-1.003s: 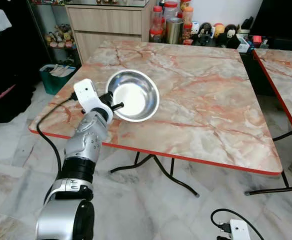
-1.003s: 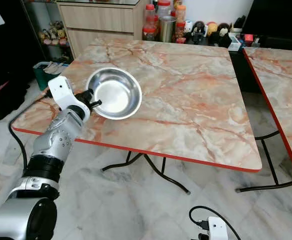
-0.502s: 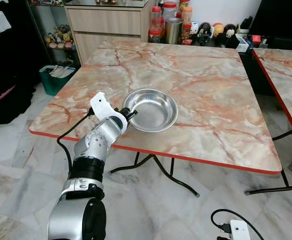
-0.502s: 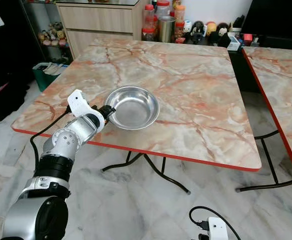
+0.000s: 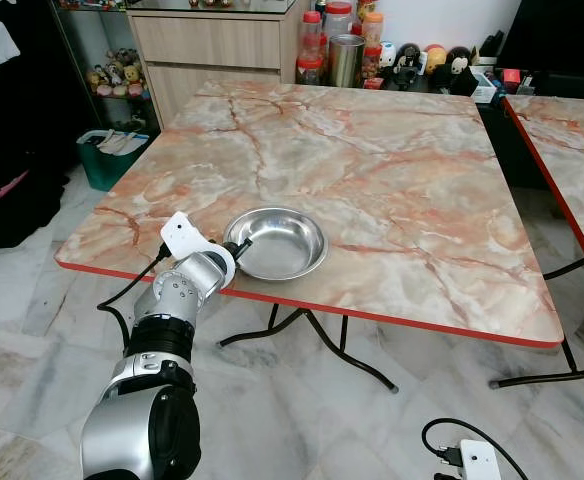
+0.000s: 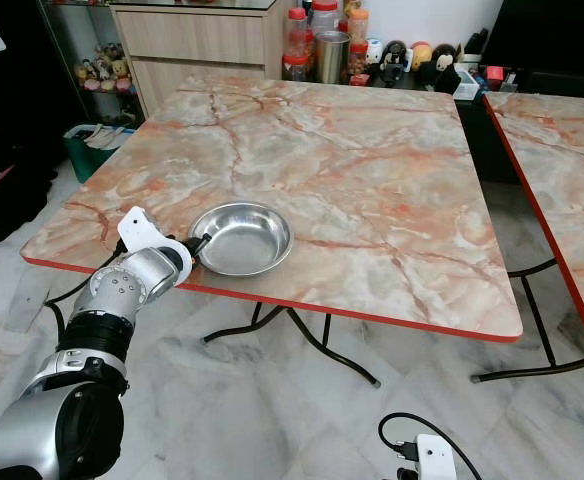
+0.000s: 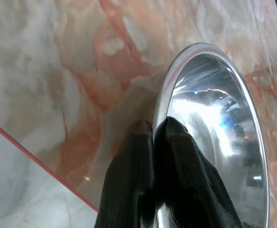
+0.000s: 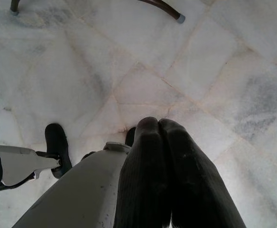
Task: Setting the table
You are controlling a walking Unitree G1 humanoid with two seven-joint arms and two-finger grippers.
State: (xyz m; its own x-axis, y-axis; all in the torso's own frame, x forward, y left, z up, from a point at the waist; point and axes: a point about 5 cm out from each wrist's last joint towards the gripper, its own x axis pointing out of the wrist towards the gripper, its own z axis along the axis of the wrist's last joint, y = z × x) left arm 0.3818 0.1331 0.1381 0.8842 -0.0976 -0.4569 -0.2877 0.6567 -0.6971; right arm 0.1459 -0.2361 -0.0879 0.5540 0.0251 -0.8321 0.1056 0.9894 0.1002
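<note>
Marbled pink counter (image 5: 402, 190) carries a shiny round steel bowl (image 5: 277, 243) near its left front edge; left gripper (image 7: 153, 137) pinches its thin rim — light, rigid, slippery.

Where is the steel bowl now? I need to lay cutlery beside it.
The steel bowl sits on the marble table near its front-left edge, its rim pinched by the left gripper.

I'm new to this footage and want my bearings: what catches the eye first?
The shiny round steel bowl sits near the front edge of the pink marble table with red trim, its rim pinched by the left gripper. Jars and figurines crowd the far side.
</note>
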